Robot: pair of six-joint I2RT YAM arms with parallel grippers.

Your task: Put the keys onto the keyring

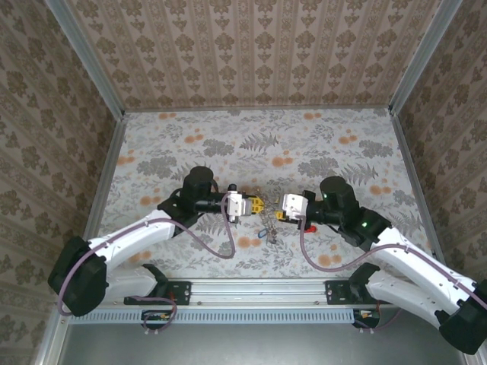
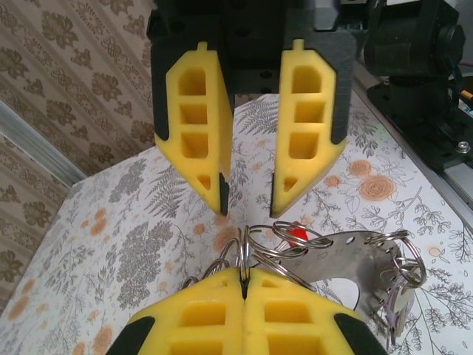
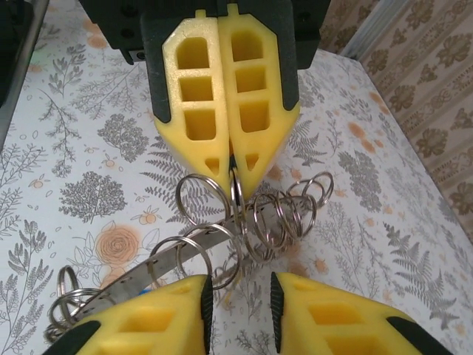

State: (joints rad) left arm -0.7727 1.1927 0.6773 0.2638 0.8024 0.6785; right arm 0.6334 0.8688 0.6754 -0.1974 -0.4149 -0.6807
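Metal keyring [image 2: 340, 255] | clamped in shut left hand [image 2: 244, 277] | right hand [image 2: 247, 201] half-open, just beside

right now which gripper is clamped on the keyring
The left gripper: its jaws are shut on one ring of the keyring, while the right gripper stands open.

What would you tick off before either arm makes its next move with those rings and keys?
1. Left fingers clamped on a split ring: ok.
2. Right fingers parted and facing the cluster of rings: ok.
3. A key between the right fingers, ready to thread: not ok, nothing is there.
4. Held split ring pried apart enough for a key: cannot tell.
5. Metal band carrying the other rings hangs steady from the grip: cannot tell.
6. Red key head behind the rings, threaded or loose: cannot tell.
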